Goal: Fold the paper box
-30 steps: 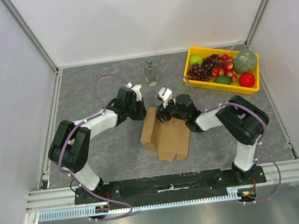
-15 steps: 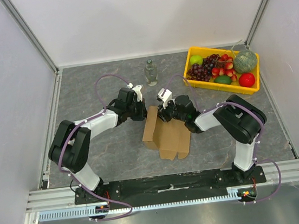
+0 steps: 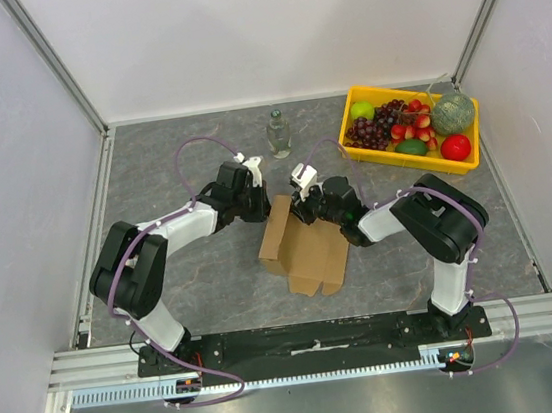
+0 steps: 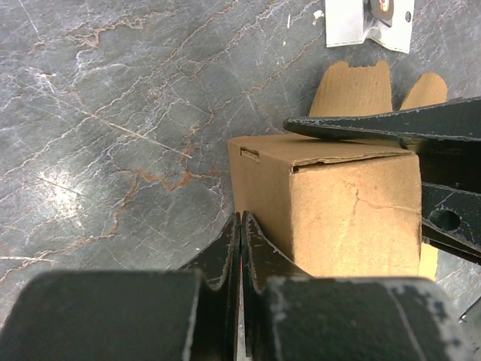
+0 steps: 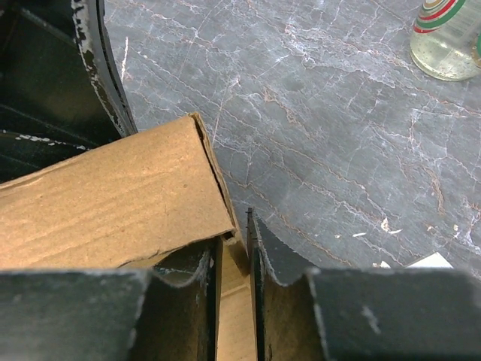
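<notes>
The box (image 3: 304, 248) lies half raised in the middle of the table (image 3: 194, 277). The right claw (image 5: 234, 229) is clamped on a wall's edge. The left claw (image 4: 240, 226) is pressed together beside the left wall, with nothing seen between its fingers. A one-sided pull could crease the wall or drag the box. The bottle (image 3: 278, 134) and tray (image 3: 411, 159) stand well apart behind, blocking nothing.

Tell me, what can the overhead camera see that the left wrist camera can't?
Only overhead: the yellow fruit tray and the glass bottle. Only the left wrist: the left end effector closed beside the box's wall, plus a small slot near the box's top edge. Both: the paper box, partly raised, on the grey marbled table.
</notes>
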You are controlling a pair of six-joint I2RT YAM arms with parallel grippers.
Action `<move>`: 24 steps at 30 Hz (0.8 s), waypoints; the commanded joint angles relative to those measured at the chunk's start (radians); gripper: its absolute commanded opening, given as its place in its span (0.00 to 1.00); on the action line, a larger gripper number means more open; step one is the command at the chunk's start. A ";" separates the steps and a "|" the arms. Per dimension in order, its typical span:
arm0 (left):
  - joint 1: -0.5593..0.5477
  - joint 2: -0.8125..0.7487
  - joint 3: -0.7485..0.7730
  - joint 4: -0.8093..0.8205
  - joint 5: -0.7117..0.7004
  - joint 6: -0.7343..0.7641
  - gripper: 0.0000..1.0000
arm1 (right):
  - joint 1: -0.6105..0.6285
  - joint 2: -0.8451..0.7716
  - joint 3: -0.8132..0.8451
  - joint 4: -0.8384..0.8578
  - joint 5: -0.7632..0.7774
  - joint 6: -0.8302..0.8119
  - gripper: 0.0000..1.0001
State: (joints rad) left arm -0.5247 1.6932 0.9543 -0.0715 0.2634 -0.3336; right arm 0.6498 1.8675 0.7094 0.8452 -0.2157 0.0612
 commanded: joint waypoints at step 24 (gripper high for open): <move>0.045 -0.282 0.031 -0.185 -0.296 -0.021 0.18 | 0.005 -0.367 -0.246 -0.047 0.110 0.154 0.63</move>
State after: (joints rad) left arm -0.4808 1.5097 0.9546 -0.2123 0.0257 -0.3435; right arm 0.6548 1.6398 0.5114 0.8150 -0.1905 0.0906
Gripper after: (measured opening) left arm 0.081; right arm 0.621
